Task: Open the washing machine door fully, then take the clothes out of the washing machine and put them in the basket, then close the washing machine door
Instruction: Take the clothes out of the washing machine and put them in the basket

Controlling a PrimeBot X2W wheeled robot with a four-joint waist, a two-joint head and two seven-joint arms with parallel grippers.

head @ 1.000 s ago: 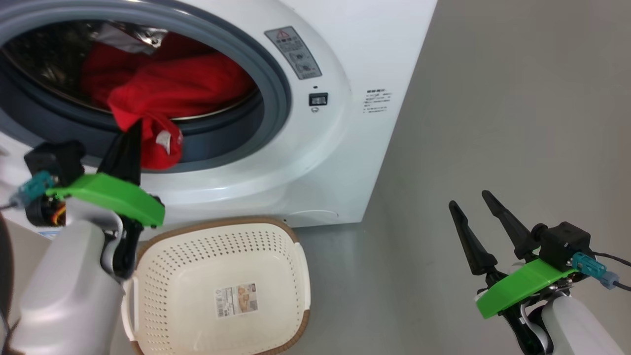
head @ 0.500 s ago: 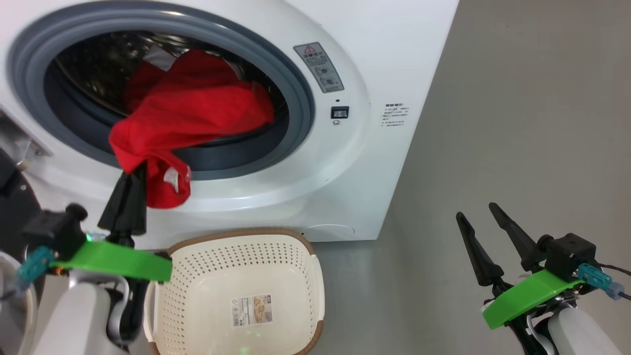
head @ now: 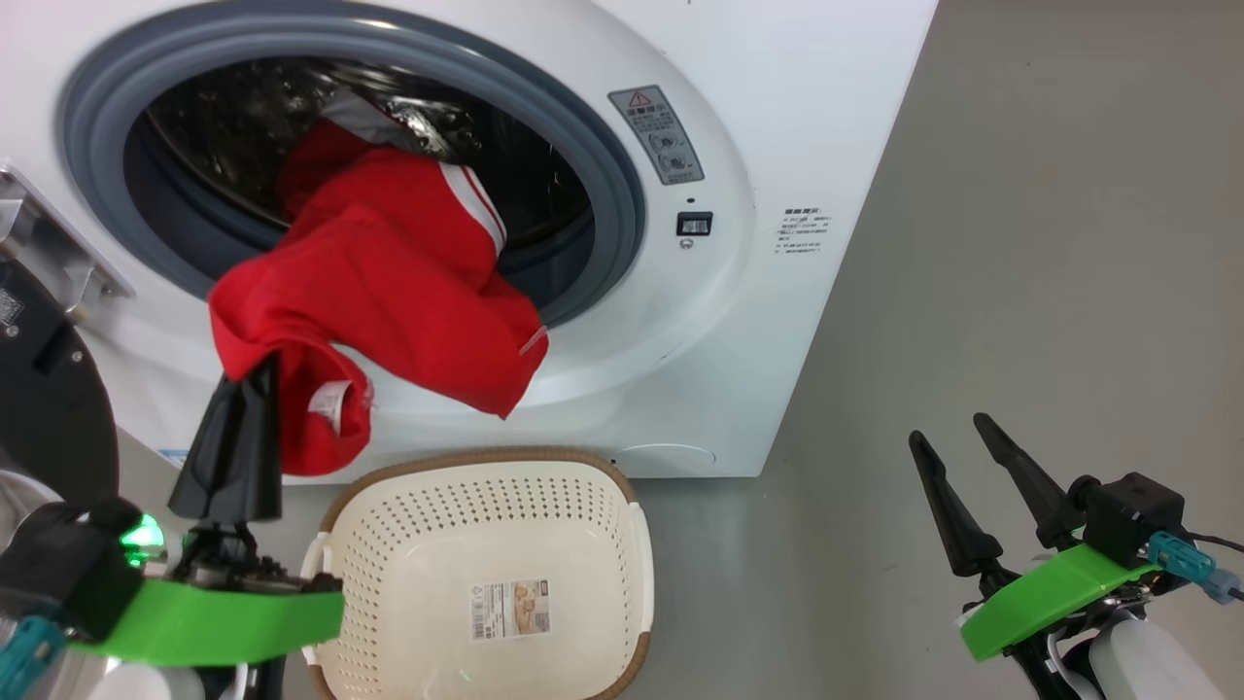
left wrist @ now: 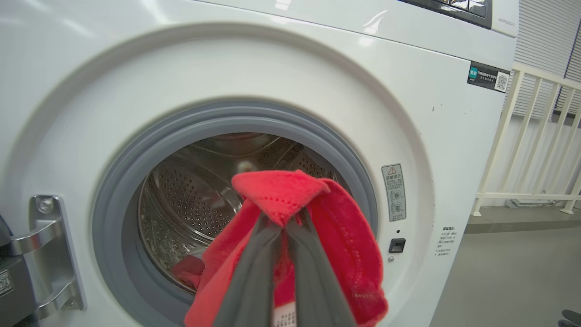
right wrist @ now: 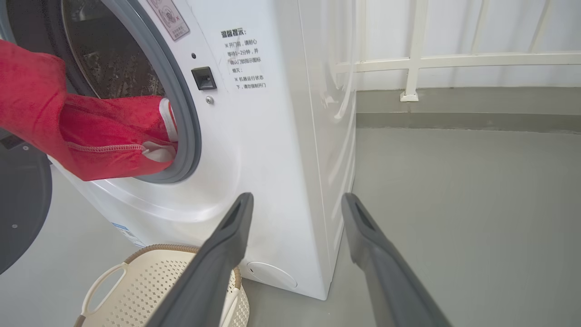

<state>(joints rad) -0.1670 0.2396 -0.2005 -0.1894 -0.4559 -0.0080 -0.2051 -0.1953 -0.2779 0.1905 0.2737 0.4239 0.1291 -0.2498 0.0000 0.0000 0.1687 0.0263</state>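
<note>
Head view: left gripper (head: 257, 381) pinches the red clothes (head: 389, 292), which hang half out of the washing machine (head: 680, 369), near the basket (head: 468, 455); right gripper (head: 950, 431) spread wide, holding nothing

My head camera looks forward and down from high up, taking in the machine (head: 777, 117) front, the basket (head: 418, 506) on the floor (head: 1020, 292) under it, my left gripper (head: 260, 374) at lower left and right gripper (head: 950, 430) at lower right. My left wrist camera is near the ring (left wrist: 118, 181), facing straight into the drum (left wrist: 190, 195) along my fingers (left wrist: 254, 281), with a railing (left wrist: 492, 154) at its right edge. My right wrist camera sits low and further back, looking along the machine's right side toward that railing. All three share the ring and the clothes (head: 389, 292) hanging from it; head and right wrist share the basket too
</note>
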